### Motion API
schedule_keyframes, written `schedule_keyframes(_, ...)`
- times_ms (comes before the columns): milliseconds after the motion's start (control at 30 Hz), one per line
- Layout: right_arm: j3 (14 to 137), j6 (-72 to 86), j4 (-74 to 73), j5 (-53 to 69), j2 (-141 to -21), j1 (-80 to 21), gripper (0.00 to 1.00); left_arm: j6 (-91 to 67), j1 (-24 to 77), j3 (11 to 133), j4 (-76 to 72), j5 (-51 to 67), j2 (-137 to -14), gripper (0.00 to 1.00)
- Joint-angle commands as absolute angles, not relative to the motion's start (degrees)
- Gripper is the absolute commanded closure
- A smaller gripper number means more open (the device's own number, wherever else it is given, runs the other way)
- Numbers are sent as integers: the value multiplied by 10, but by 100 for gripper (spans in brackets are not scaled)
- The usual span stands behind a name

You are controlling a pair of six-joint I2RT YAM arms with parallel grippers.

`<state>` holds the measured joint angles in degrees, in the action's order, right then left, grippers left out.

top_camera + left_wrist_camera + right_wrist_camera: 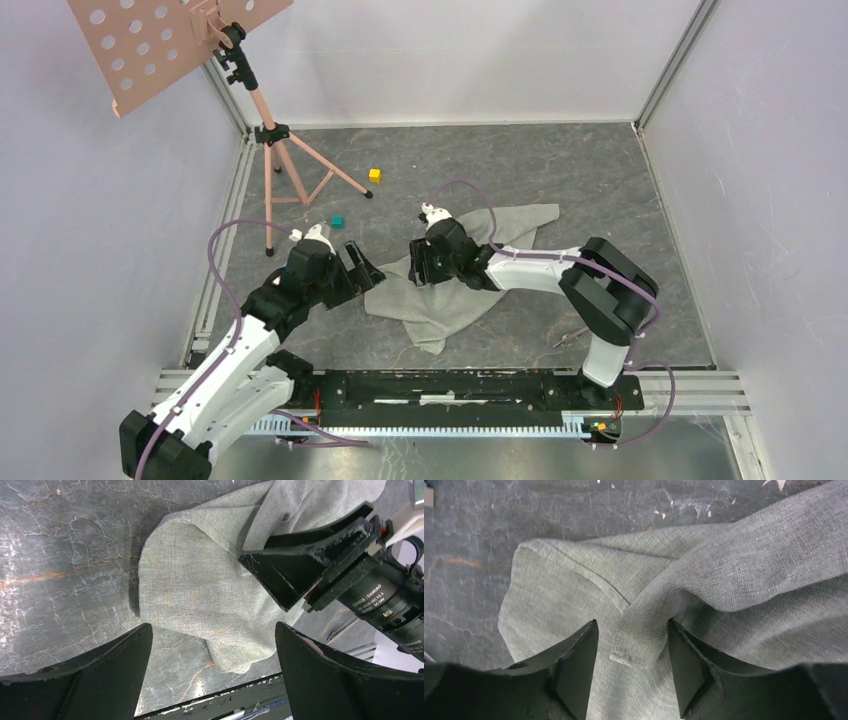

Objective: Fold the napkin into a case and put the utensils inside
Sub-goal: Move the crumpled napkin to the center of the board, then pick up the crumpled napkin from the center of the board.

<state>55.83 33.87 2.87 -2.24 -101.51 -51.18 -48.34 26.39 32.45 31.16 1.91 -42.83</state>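
The folding has barely begun: the soft pale grey-green cloth napkin [440, 312] lies rumpled on the dark grey marbled desk [560, 170], roughly mid-desk in front of the two arms, with no case formed. It is an uneven, slanted heap, with one lobe reaching toward the far right and another sagging toward the arms' bases. A stitched hem runs across its left part, and a narrow hemmed corner doubles over on top of it. The right pincer [632, 630] sits low over that doubled corner with its black fingers partly apart on either side of the strip, not yet pinching it so far as the wrist view shows. The left pincer [214, 627] hangs just beside the napkin's left edge, spread wide and holding nothing. The next move probably calls for the right pincer to close on the hem, and for the left to take a second edge, so the cloth can be drawn flat before any crease. The slim silver utensils [568, 339] – tiny in the overhead view – lie near the right arm's base, apart from the cloth.
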Motion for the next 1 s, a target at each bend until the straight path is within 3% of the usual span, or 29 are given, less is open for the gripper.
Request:
schedule_keyframes(0,610,370,28,-56,-1045,-516,46,-480,265,328,292,48,-447,2)
schedule_keyframes(33,619,369,20,-61,-1046,-516,53,-477,265,330,291,49,-452,2)
schedule_keyframes(133,628,363,3,-59,-1015,-505,93,-471,265,339,292,52,-462,1)
schedule_keyframes(167,626,360,3,-39,-998,-492,99,-468,264,342,291,52,-464,1)
schedule_keyframes(400,520,338,1,138,-765,-318,100,-451,265,365,283,53,-492,0)
schedule_keyframes(500,515,283,-86,152,-683,-255,100,-450,265,375,265,71,-516,0)
schedule_keyframes(633,512,214,-180,81,-601,-216,100,-444,265,386,230,126,-567,1)
schedule_keyframes(833,491,167,-224,-36,-531,-206,100,-419,280,406,174,228,-646,12)
schedule_keyframes(967,503,153,-269,-207,-479,-200,100,-418,305,412,175,233,-662,8)
